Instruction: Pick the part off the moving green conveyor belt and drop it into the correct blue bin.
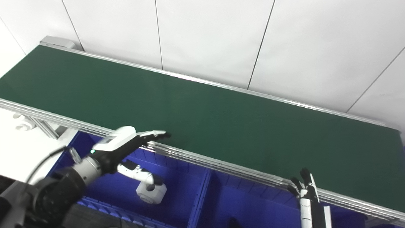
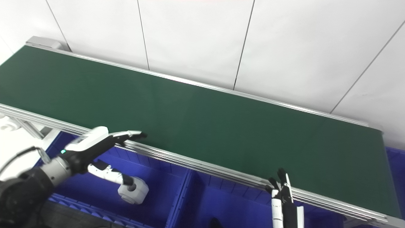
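Note:
The green conveyor belt (image 1: 202, 117) runs from upper left to lower right, and no part lies on it. My left hand (image 1: 126, 144) is over the left blue bin (image 1: 186, 177), open, with its fingers stretched out over the belt's front rail. A white round part (image 1: 151, 192) sits in that bin just below the thumb; I cannot tell whether they touch. My right hand (image 1: 305, 193) is at the bottom right, below the belt's front rail, with its fingers straight up and apart, holding nothing.
A second blue bin (image 1: 253, 205) adjoins the left one under the rail, with a small dark thing (image 1: 234, 222) at its bottom edge. Another blue bin edge (image 2: 395, 155) shows past the belt's right end. A white panelled wall stands behind the belt.

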`<state>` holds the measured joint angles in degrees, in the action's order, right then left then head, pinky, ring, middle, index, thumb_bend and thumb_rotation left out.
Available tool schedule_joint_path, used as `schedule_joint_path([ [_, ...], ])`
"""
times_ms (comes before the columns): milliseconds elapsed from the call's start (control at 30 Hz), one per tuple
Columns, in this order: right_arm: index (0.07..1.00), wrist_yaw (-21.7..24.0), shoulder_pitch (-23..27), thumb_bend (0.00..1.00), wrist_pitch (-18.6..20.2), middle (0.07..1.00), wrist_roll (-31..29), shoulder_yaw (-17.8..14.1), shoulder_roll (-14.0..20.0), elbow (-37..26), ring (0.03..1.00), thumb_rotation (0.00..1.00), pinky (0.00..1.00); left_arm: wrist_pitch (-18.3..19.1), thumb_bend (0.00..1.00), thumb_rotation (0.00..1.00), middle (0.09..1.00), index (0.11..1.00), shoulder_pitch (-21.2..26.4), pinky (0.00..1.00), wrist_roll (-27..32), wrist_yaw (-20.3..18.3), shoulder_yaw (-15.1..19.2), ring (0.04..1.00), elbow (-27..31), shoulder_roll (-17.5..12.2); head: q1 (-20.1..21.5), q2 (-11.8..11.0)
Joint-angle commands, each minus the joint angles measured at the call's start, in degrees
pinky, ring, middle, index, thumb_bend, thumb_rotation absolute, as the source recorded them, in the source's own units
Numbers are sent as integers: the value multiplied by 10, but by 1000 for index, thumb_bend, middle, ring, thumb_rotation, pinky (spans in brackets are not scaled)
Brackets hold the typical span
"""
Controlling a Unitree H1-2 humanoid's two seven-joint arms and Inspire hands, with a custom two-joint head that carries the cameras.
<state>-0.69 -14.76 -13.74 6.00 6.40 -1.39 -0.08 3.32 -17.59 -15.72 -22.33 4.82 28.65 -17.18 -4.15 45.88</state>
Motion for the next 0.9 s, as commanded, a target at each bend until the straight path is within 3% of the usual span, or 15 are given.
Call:
schedule_joint_path([
  [0,959,-8,7,587,-14,968,17,8,-12,-19,890,963,809,7,775,830,967,965,-1,818,41,32,2,919,6,26,4,0],
  [67,957,-17,9,607,-12,965,35,15,-23,-16,884,972,811,7,780,870,987,988,-5,822,66,46,-4,931,-4,63,33,3],
  [167,954,-29,12,620,-10,960,56,26,-41,-11,881,985,806,17,776,887,995,999,-7,831,98,56,-4,938,-13,88,80,7],
  [233,952,-38,13,641,-3,959,66,33,-54,-10,880,991,803,48,787,863,999,1000,-10,915,124,63,-10,966,-13,114,116,9],
  [267,953,-41,14,656,0,960,71,37,-63,-8,883,988,807,57,794,861,1000,1000,-11,957,140,65,-10,983,-15,122,163,13],
  [300,957,-44,16,669,3,965,73,39,-70,-6,887,984,816,64,789,846,1000,1000,-12,983,154,68,-12,993,-18,131,163,13],
  [333,958,-49,18,680,7,967,81,43,-78,-4,889,981,819,65,783,831,1000,1000,-11,991,164,69,-12,997,-21,134,207,13],
  [367,957,-52,19,684,11,967,85,45,-84,-3,888,983,819,63,768,829,1000,1000,-11,996,168,72,-16,999,-26,137,207,13],
  [400,958,-56,21,688,13,970,90,47,-91,1,890,986,830,58,748,836,1000,1000,-10,999,168,73,-17,1000,-33,136,243,12],
  [500,961,-71,27,695,7,977,100,55,-109,17,900,985,840,39,778,836,1000,1000,1,1000,162,73,-24,1000,-68,126,288,7],
  [567,952,-84,29,711,1,974,104,58,-117,26,904,985,831,19,804,803,1000,1000,12,1000,158,74,-30,1000,-100,120,299,6],
  [700,941,-103,30,694,-4,974,109,64,-122,35,908,977,820,-8,752,758,1000,999,26,1000,157,79,-35,1000,-144,110,311,5],
  [867,942,-112,28,698,-9,986,104,67,-118,36,916,967,834,-15,726,763,1000,994,36,973,116,89,-59,985,-143,97,324,11],
])
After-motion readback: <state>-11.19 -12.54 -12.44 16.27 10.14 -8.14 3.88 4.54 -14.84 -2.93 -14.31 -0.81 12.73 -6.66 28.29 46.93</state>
